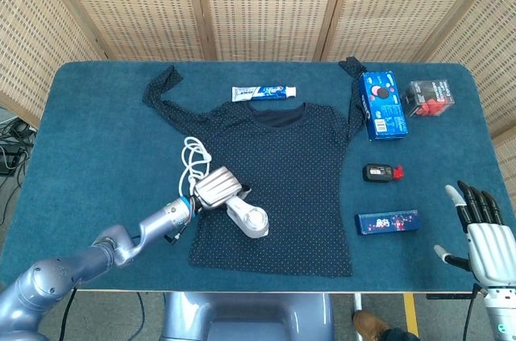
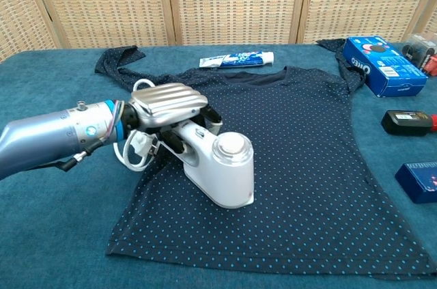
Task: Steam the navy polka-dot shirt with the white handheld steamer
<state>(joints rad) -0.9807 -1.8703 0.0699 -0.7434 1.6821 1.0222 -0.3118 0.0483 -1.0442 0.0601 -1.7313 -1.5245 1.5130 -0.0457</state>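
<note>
- Shirt [image 1: 282, 176] spread flat mid-table, collar toward 12 o'clock, sleeves thrown up to 10 and 1 o'clock.
- Left hand [image 2: 167, 103] wrapped around handle of steamer [image 2: 218, 162]; head of steamer pressed on lower-left panel of shirt, toward 7 o'clock from collar.
- Cord [image 1: 193, 165] looped just beyond the hand at 11 o'clock, partly on shirt edge, partly on table [image 1: 97, 139].
- Right hand [image 1: 484, 232] at table's 4 o'clock corner, fingers spread and upright, holding nothing (well apart from shirt).
- Step in hand, by judgement: steaming pass across lower-left of shirt; centre, right side and sleeves look unvisited.
- Next move likely calls for sliding steamer toward 3 o'clock with head kept flat and grip firm, minding cord so it does not drag fabric into folds.
- Toothpaste [image 1: 264, 93] at collar's 12 o'clock; boxes [image 1: 382, 105] at 2–4 o'clock, off the path.
</note>
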